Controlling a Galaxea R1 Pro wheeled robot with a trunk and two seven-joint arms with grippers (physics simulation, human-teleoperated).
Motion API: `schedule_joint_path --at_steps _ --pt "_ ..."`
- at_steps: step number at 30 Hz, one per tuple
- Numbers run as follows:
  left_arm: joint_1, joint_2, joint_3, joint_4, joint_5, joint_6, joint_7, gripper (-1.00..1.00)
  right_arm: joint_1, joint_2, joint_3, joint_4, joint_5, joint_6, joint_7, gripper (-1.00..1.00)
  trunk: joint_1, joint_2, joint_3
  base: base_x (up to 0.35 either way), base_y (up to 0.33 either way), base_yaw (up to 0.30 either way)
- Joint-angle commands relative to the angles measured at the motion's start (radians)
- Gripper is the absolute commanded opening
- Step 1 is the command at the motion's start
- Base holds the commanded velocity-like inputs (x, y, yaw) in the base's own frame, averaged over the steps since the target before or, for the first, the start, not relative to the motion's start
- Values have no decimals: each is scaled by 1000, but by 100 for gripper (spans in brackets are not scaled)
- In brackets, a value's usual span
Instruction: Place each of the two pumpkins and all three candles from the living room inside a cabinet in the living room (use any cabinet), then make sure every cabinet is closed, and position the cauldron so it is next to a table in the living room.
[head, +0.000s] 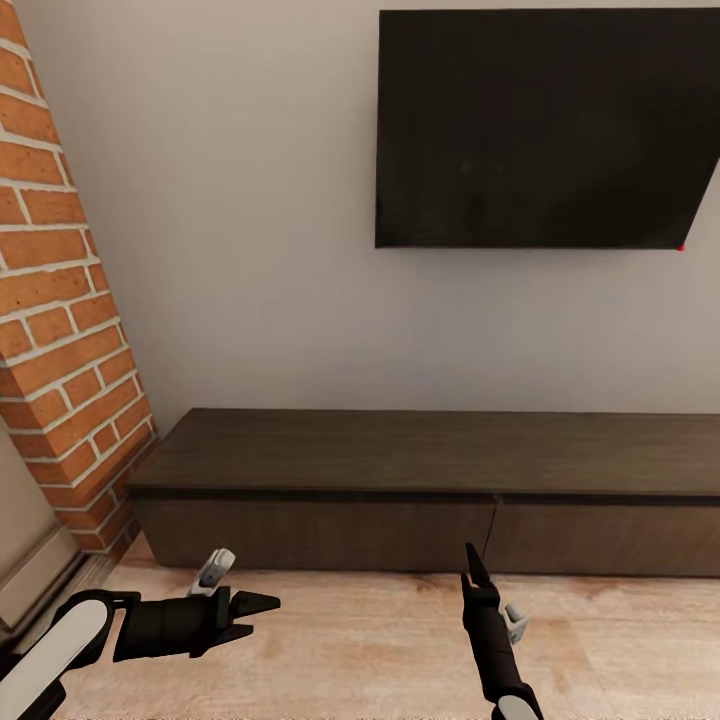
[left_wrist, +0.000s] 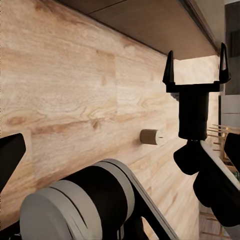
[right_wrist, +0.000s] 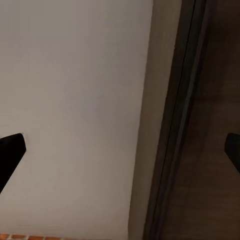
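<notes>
The long dark-brown cabinet (head: 400, 455) stands against the wall with its flat drawer fronts (head: 320, 530) all closed. One tan candle (left_wrist: 151, 136) lies on its side on the wood floor, close to my right gripper (left_wrist: 196, 70). My left gripper (head: 255, 612) hangs open and empty low over the floor, pointing right, a short way in front of the cabinet's left half. My right gripper (head: 475, 565) points up toward the cabinet's front near its middle seam, open and empty; its fingertips (right_wrist: 10, 150) stand wide apart before the wall and the cabinet (right_wrist: 210, 150). The pumpkins are out of view.
A black TV (head: 545, 125) hangs on the wall above the cabinet. A red brick column (head: 60, 330) rises at the left, touching the cabinet's left end. Pale wood floor (head: 360, 640) stretches in front. Wooden slatted furniture (left_wrist: 220, 132) shows far off along the floor.
</notes>
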Motion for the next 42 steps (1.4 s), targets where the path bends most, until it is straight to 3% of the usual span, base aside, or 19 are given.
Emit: schedule_joint_path --at_steps 1,8,32,39,42 --pt "-1 1 -1 0 2 1 0 100 -1 0 1 1 -4 -2 10 100 4 -8 -4 0 0 0" --pt "-1 0 -2 -1 2 1 0 100 -1 -2 1 6 -3 -2 21 100 31 -57 -26 0 0 0" --pt "-1 0 -3 -1 2 1 0 100 -1 -1 1 8 -3 -3 24 100 41 -62 -119 0 0 0" --pt "-1 0 -3 -1 2 1 0 100 -1 -2 1 22 -2 -2 70 100 45 -64 -146 0 0 0" --pt "-1 0 -2 -1 2 1 0 100 -1 -1 1 26 -3 -2 73 100 45 -64 -146 0 0 0"
